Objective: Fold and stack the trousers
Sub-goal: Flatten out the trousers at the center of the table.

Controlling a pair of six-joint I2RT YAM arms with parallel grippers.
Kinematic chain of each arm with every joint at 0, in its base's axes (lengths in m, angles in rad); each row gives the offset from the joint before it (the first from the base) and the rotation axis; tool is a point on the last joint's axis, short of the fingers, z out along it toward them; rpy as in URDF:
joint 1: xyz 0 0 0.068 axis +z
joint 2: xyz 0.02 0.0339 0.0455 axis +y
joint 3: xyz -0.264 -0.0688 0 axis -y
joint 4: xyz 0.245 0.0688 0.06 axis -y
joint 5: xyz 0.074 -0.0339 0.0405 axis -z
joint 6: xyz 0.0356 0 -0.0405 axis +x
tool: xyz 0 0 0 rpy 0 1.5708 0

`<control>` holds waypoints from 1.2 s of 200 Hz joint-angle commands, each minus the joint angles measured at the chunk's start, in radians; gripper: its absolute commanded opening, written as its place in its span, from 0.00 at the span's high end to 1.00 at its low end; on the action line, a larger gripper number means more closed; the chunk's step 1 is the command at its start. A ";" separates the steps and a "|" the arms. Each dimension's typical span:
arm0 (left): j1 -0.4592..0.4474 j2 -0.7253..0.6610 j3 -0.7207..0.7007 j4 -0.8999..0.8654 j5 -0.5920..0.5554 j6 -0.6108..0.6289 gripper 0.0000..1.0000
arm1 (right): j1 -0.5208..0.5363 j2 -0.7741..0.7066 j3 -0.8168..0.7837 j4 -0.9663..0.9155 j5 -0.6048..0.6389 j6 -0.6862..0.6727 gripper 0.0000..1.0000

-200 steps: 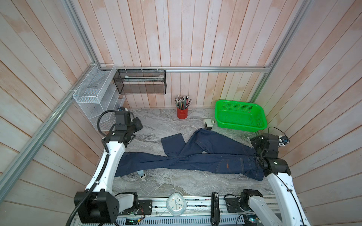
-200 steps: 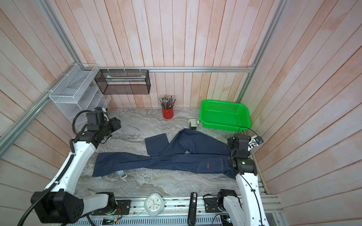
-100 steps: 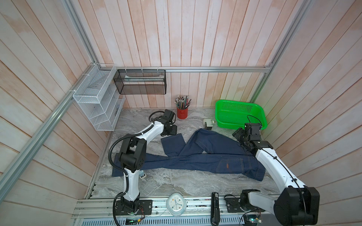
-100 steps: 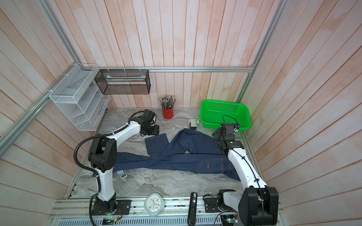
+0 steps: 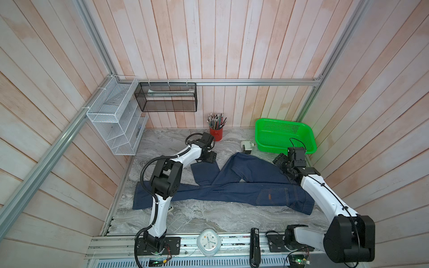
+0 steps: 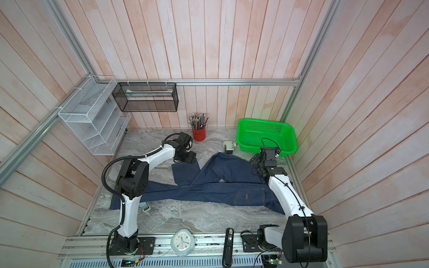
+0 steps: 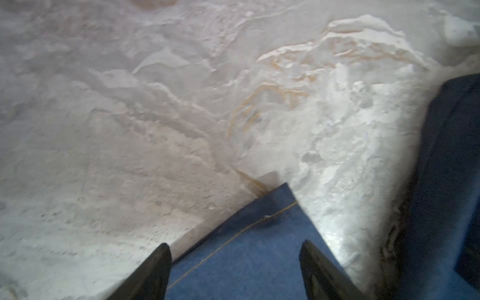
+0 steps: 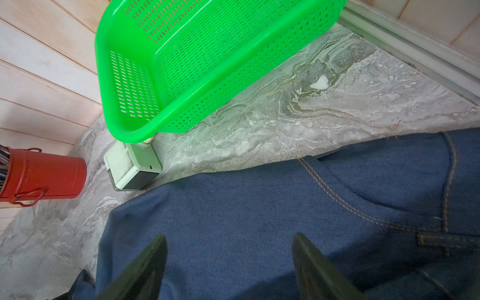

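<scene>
The dark blue trousers (image 5: 232, 190) (image 6: 209, 188) lie flat across the marble table, waist to the right, with a tan patch (image 5: 269, 196) on a pocket. One leg runs left; the other bends toward the back wall and ends in a cuff. My left gripper (image 5: 210, 159) (image 6: 188, 158) hovers at that cuff. In the left wrist view it (image 7: 235, 249) is open, with the cuff corner (image 7: 272, 205) lying between the fingers, not pinched. My right gripper (image 5: 280, 161) (image 6: 255, 161) is over the far hip edge; in the right wrist view it (image 8: 228, 239) is open above the denim (image 8: 259, 207).
A green basket (image 5: 284, 135) stands at the back right, with a small white box (image 5: 247, 147) beside it. A red pencil cup (image 5: 216, 133) is just behind the left gripper. Wire racks (image 5: 116, 125) hang on the left wall. A clock (image 5: 209, 242) sits on the front rail.
Both arms have swung inward and down over the trousers. The left jaws have spread wider over the cuff; the right jaws stay open.
</scene>
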 commanded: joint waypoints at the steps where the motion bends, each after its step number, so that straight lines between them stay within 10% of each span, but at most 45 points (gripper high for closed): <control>1: -0.036 0.050 0.059 0.009 -0.015 0.039 0.19 | 0.004 0.003 -0.026 0.013 -0.006 -0.016 0.22; 78: -0.075 0.189 0.172 -0.146 -0.217 -0.004 0.37 | 0.003 -0.024 -0.043 0.017 0.018 -0.022 0.22; 139: -0.081 0.123 0.087 -0.114 -0.189 -0.020 1.00 | 0.003 -0.030 -0.058 0.033 0.025 -0.013 0.22; 240: 0.222 -0.203 0.116 -0.006 -0.435 -0.078 1.00 | 0.006 -0.013 -0.081 0.026 -0.019 -0.058 0.22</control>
